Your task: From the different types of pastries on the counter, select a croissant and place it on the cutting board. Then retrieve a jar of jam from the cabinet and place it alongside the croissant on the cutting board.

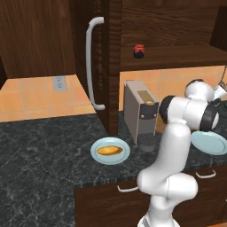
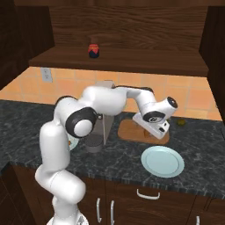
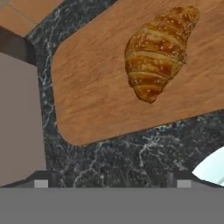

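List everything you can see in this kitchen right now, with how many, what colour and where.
Golden-brown croissant: one, lying on the board.
Brown wooden cutting board: one, on the counter beside the coffee machine.
Red-topped dark jam jar: one, on the cabinet shelf.
Dark wood wall cabinet: one, above the counter.
Orange-yellow long pastry: one, on a plate.
Pale blue round plates: two, on the counter.
Grey coffee machine: one, on the counter.
Black-grey marbled counter: one.
White arm's tool: above the board, open, holding nothing.
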You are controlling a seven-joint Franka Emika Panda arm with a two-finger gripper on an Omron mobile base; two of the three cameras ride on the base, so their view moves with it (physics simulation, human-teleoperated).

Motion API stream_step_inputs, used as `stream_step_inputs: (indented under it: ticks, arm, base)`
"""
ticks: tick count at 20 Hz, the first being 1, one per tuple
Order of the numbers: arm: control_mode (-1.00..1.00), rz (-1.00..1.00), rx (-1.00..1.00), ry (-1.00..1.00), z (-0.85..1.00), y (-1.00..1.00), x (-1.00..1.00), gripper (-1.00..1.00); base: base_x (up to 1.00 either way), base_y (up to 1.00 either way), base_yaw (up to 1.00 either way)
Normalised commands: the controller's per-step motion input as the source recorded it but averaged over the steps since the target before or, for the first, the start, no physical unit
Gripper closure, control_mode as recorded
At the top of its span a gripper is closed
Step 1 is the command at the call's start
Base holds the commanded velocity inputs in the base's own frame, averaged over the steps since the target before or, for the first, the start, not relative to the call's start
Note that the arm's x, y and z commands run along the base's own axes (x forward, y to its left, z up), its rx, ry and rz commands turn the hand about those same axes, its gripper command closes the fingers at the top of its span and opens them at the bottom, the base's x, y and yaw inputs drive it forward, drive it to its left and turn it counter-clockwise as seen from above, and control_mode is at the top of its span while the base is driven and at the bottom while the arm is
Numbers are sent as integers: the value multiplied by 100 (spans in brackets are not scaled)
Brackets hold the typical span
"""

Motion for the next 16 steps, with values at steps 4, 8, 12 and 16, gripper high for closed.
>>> stream_step_inputs:
  ticks: [4, 8, 12, 16]
  arm:
    - [-100, 0, 0, -28, 82, 46, -87, -100]
    - [-100, 1, -1, -28, 100, 62, -41, -100]
    - [-100, 4, -8, -28, 100, 63, -26, -100]
    - [-100, 1, -7, -31, 100, 66, -30, -100]
  base:
    - [0, 0, 0]
    - [0, 0, 0]
    - [0, 0, 0]
    - [0, 0, 0]
